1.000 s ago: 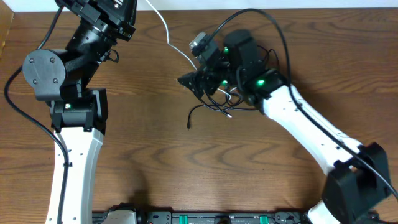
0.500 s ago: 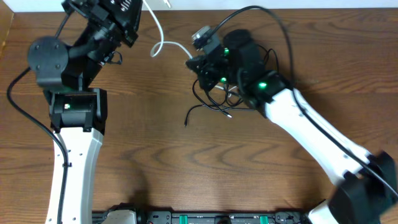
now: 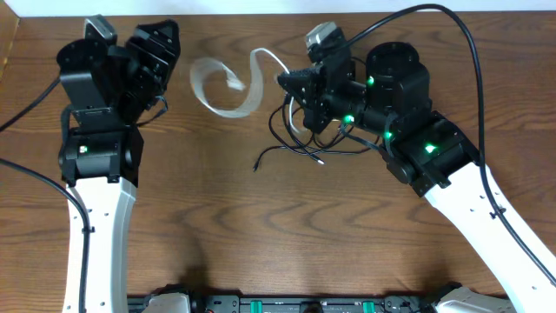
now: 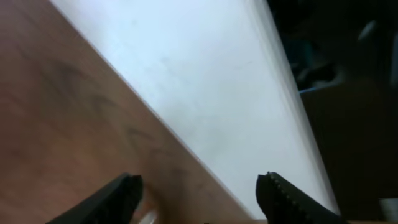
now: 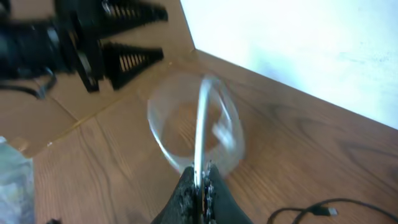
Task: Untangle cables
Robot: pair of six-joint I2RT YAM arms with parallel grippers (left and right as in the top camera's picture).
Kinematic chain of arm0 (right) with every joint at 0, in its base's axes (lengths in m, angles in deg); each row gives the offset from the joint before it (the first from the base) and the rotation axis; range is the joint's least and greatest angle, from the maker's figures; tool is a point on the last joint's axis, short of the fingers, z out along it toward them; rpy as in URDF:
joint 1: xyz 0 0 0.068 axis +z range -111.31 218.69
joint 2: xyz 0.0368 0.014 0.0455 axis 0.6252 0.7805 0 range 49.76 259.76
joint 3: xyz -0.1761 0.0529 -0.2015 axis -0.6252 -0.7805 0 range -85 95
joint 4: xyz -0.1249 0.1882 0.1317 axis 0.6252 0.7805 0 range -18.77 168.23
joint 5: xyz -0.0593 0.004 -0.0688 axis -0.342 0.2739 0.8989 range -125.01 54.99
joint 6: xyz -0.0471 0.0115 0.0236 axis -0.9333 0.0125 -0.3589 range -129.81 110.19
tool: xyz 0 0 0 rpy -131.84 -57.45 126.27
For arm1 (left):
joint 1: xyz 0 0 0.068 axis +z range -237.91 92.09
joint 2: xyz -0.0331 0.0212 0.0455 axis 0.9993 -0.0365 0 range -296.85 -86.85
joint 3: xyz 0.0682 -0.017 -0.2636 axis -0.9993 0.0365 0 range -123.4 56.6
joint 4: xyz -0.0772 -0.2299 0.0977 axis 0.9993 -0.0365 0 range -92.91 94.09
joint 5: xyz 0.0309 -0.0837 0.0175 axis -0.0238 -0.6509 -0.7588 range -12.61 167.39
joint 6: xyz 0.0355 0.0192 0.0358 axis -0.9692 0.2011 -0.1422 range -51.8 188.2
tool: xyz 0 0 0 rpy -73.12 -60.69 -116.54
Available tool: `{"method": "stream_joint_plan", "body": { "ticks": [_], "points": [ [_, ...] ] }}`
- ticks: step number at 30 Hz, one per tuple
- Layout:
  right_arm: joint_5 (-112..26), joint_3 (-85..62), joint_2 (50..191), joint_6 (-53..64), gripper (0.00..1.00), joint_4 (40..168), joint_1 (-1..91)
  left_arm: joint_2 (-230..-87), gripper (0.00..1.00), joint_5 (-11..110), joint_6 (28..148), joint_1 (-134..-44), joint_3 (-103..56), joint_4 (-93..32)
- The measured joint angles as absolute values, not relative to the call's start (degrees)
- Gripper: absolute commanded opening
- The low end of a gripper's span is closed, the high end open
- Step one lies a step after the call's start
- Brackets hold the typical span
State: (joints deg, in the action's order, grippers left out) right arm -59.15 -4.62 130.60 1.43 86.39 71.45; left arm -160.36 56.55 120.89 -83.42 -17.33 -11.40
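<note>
The short white cable (image 3: 228,85) shows as a blurred loop over the table between the two arms. One end runs into my right gripper (image 3: 289,81), which is shut on it; in the right wrist view the white cable (image 5: 200,118) rises from the closed right gripper (image 5: 200,182). The long black cables (image 3: 300,143) lie tangled under the right gripper, one plug end (image 5: 326,208) at the lower right. My left gripper (image 3: 161,48) stands open at the far left edge, apart from the cable. In the left wrist view the left gripper (image 4: 199,190) has nothing between its fingers.
A white wall (image 4: 205,81) borders the table's far edge. The left arm's dark fingers (image 5: 124,37) show at the top left of the right wrist view. Thick black arm cords (image 3: 434,17) arc above the right arm. A loose black cable end (image 3: 257,165) points toward mid-table.
The left gripper has opened and let go of the white cable, which now swings loose in a blur. The right gripper shut on its other end and shifted right.
</note>
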Motion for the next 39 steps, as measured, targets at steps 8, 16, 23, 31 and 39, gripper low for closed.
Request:
{"method": "stream_joint_plan", "body": {
  "ticks": [8, 16, 23, 31, 39],
  "points": [
    [-59.65, -4.62, 130.6, 10.35, 0.01, 76.83, 71.34, -160.36, 0.81, 59.48, 105.0, -83.46, -17.33, -22.13],
    [-57.97, -4.62, 130.6, 23.31, 0.01, 67.17, 68.69, -160.36, 0.8, 39.22, 90.66, -83.64, -17.33, -21.08],
    [-55.02, -4.64, 130.6, 36.21, 0.01, 56.16, 67.62, -160.36, 0.8, 22.83, 81.15, -86.7, -17.33, -17.84],
    [-46.78, -4.64, 130.6, 47.51, 0.01, 52.09, 67.64, -160.36, 0.75, 18.0, 78.11, -90.98, -17.33, -15.61],
    [-37.93, -4.7, 130.47, 50.37, 0.01, 46.54, 67.69, -160.34, 0.74, 15.88, 77.33, -91.13, -17.33, -14.11]
  ]
}}
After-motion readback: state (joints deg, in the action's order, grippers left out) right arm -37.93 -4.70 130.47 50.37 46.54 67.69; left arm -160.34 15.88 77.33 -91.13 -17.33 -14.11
